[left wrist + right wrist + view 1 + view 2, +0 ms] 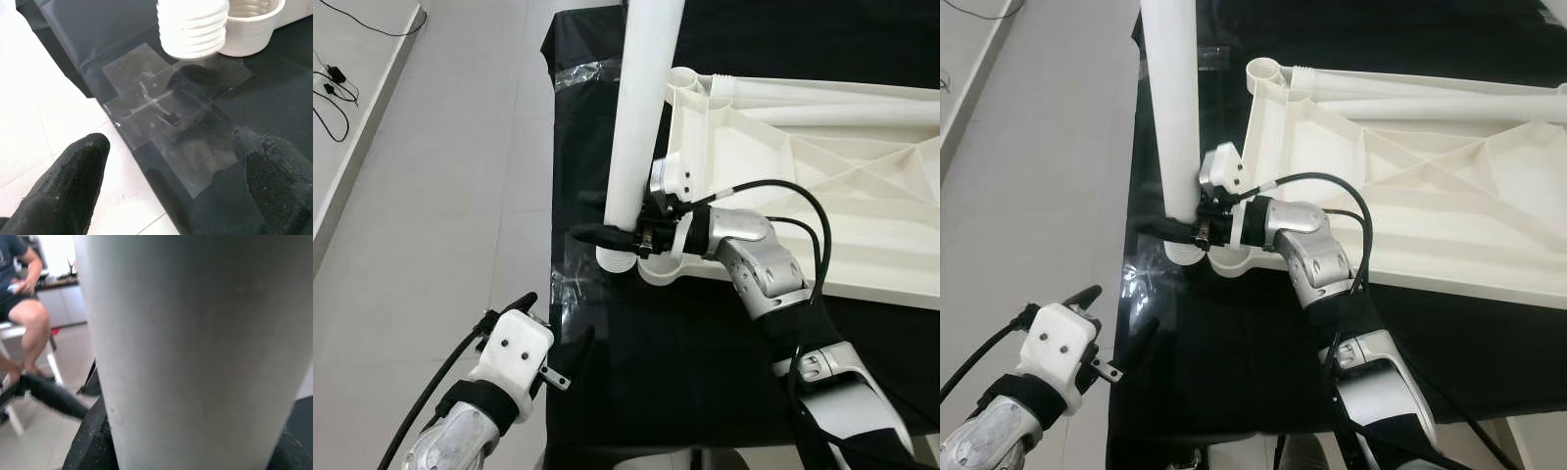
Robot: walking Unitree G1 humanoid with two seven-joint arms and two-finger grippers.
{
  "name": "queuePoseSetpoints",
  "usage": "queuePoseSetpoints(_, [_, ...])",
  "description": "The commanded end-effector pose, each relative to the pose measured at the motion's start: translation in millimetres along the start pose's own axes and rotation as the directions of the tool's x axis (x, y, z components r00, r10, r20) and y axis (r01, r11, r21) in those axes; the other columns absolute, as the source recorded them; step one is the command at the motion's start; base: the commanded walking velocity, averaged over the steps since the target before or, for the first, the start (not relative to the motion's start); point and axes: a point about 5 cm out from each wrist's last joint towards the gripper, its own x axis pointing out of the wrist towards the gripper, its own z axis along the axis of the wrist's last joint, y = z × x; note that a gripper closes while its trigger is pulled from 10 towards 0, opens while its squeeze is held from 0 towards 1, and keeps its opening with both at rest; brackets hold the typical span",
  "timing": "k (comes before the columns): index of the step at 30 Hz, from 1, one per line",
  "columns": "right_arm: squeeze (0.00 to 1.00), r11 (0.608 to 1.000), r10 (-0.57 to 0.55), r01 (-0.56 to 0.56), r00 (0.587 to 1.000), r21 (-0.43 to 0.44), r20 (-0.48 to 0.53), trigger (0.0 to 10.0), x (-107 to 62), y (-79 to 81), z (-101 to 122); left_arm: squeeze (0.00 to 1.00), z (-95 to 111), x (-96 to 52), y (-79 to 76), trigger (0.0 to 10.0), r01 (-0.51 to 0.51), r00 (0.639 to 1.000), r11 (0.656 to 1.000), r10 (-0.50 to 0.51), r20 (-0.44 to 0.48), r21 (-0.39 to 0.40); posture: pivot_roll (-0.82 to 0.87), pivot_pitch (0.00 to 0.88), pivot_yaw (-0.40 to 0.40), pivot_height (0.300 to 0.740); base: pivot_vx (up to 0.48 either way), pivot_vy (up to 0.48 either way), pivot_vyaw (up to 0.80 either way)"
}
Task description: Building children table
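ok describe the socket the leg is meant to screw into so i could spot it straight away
Start at the big white tabletop lying underside-up on the black cloth. Go to its near corner, by the cloth's edge, where the right gripper holds the upright white leg. The socket is the open round cup right beside the leg's ribbed threaded end, hollow with threads inside, unlike the flat ribbed panel around it.

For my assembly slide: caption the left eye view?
Right gripper holds the white table leg upright beside the overturned tabletop's corner socket; left gripper hovers open.
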Motion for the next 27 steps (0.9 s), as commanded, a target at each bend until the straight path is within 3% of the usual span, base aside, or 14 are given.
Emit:
queuePoseSetpoints(1, [0.00, 1.000, -0.006, 0.006, 0.999, 0.001, -0.042, 10.0, -6.9, -3.8, -6.5, 0.00, -4.6, -1.6, -3.4, 10.0, 0.007, 1.000, 1.000, -0.007, -0.021, 0.001, 0.10, 0.326, 0.015, 0.740, 0.000, 0.000, 0.00])
queuePoseSetpoints(5, [0.00, 1.000, -0.003, 0.003, 1.000, 0.025, 0.000, 10.0, -12.2, -8.1, -2.5, 0.00, -4.5, -1.0, -4.9, 10.0, 0.007, 1.000, 1.000, -0.007, -0.015, 0.000, 0.10, 0.324, 0.001, 0.740, 0.000, 0.000, 0.00])
queuePoseSetpoints(6, [0.00, 0.998, 0.014, -0.018, 0.997, 0.064, 0.074, 10.0, -14.2, -9.8, 7.4, 0.00, -5.0, -1.1, -4.6, 10.0, 0.002, 1.000, 1.000, -0.002, -0.013, -0.002, 0.08, 0.325, 0.003, 0.740, 0.000, 0.000, 0.00])
queuePoseSetpoints(8, [0.00, 0.995, 0.028, -0.039, 0.991, 0.088, 0.127, 10.0, -15.6, -10.6, 14.6, 0.00, -5.3, -1.2, -4.4, 10.0, -0.001, 1.000, 1.000, 0.001, -0.012, -0.003, 0.08, 0.325, 0.003, 0.740, 0.000, 0.000, 0.00])
queuePoseSetpoints(10, [0.00, 0.985, 0.096, -0.128, 0.964, 0.115, 0.250, 10.0, -20.7, -8.8, 34.1, 0.00, -5.5, -0.8, -4.2, 10.0, -0.002, 1.000, 1.000, 0.002, -0.007, -0.004, 0.08, 0.325, 0.004, 0.740, 0.000, 0.000, 0.00])
queuePoseSetpoints(13, [0.00, 0.981, 0.119, -0.158, 0.947, 0.112, 0.297, 10.0, -23.1, -8.5, 41.9, 0.00, -5.4, -0.3, -4.4, 10.0, 0.003, 1.000, 1.000, -0.003, -0.003, -0.004, 0.08, 0.323, 0.007, 0.740, 0.000, 0.000, 0.00])
queuePoseSetpoints(15, [0.00, 0.985, 0.111, -0.144, 0.954, 0.099, 0.279, 10.0, -21.8, -10.3, 40.2, 0.00, -5.6, 0.1, -4.3, 10.0, 0.005, 1.000, 1.000, -0.005, -0.001, -0.004, 0.07, 0.321, 0.011, 0.740, 0.000, 0.000, 0.00])
queuePoseSetpoints(20, [0.00, 0.999, 0.043, -0.045, 0.995, 0.018, 0.092, 10.0, -11.1, -16.0, 19.4, 0.00, -6.2, 0.7, -3.8, 10.0, 0.006, 1.000, 1.000, -0.006, 0.004, -0.007, 0.08, 0.320, 0.015, 0.740, 0.000, 0.000, 0.00])
queuePoseSetpoints(27, [0.00, 0.996, 0.077, -0.079, 0.995, 0.038, 0.058, 10.0, -13.6, -13.0, 16.8, 0.00, -6.6, 0.6, -5.0, 10.0, 0.016, 1.000, 1.000, -0.016, 0.012, -0.013, 0.08, 0.316, 0.019, 0.740, 0.000, 0.000, 0.00])
